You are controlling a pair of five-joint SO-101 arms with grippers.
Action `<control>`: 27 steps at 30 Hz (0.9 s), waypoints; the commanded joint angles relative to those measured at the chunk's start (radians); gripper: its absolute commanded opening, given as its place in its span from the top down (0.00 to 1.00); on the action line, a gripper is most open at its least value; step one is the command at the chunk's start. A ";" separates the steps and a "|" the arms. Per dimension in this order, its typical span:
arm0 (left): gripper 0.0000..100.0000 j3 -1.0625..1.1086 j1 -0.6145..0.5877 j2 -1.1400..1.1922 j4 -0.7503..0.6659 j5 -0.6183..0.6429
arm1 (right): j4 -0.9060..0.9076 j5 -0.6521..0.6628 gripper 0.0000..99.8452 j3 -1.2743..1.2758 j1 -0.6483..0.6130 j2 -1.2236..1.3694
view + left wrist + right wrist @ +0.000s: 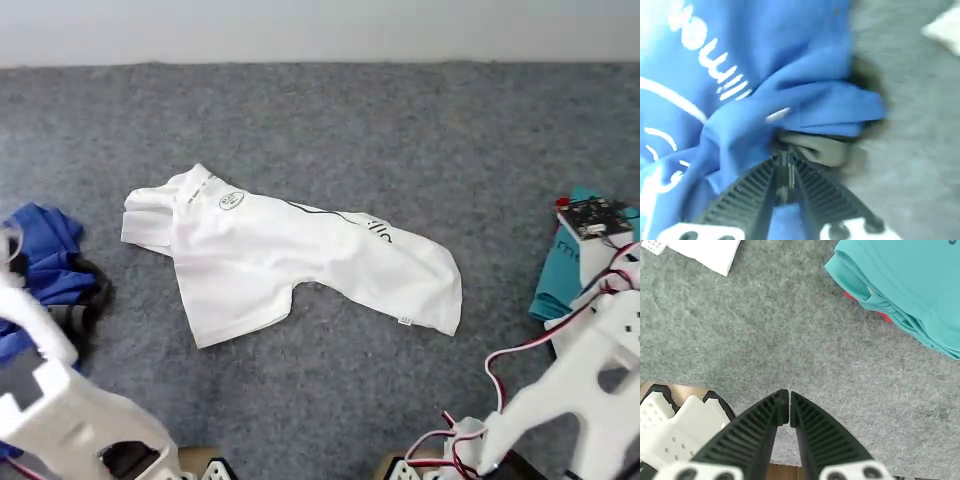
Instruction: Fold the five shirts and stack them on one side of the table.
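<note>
White shirt [300, 260] lay unfolded, blue shirt [765, 75] bunched, only the teal shirt [900, 285] folded aside. Left gripper [785, 165] and right gripper [789, 407] were both closed.

High camera overlooks table [400, 130], left wrist close over blue shirt [790, 60], right wrist over teal shirt [910, 280]

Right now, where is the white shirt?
In the high view the white shirt lies mid-table, between the blue shirt at the left side and the teal shirt at the right.

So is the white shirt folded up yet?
Not yet. The white shirt lies spread out and rumpled on the grey mat.
</note>
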 commanded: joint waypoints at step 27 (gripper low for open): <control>0.76 0.891 0.677 -0.486 -0.350 -0.110 | 0.002 -0.008 0.98 -0.005 -0.001 -0.025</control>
